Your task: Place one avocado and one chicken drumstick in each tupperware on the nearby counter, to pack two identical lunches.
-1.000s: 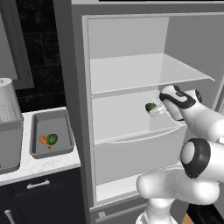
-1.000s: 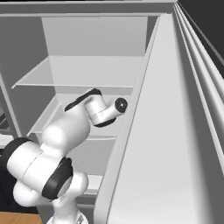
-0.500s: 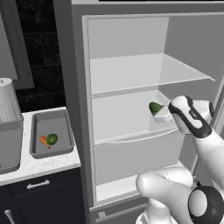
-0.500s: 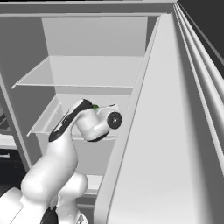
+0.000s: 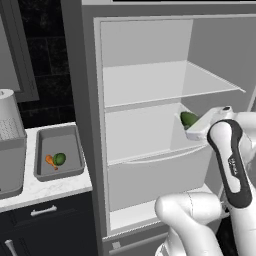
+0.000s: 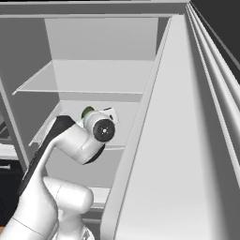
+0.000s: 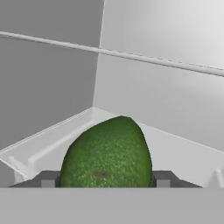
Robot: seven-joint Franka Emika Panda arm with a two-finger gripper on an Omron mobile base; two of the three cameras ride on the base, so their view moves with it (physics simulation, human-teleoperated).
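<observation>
End effector [image 7: 105,179] grips avocado [image 7: 107,153]; left base view shows counter tray [image 5: 57,172].

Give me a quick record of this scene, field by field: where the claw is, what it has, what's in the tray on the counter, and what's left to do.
claw position: the claw is inside the open grey fridge, over the middle shelf
claw contents: small round green avocado sits between the dark fingertips; a firm grip cannot be told
counter tray: shallow grey rectangular tray on the white marbled counter holds one green avocado and one orange-brown drumstick
remaining: carry the fridge avocado towards the counter
</observation>
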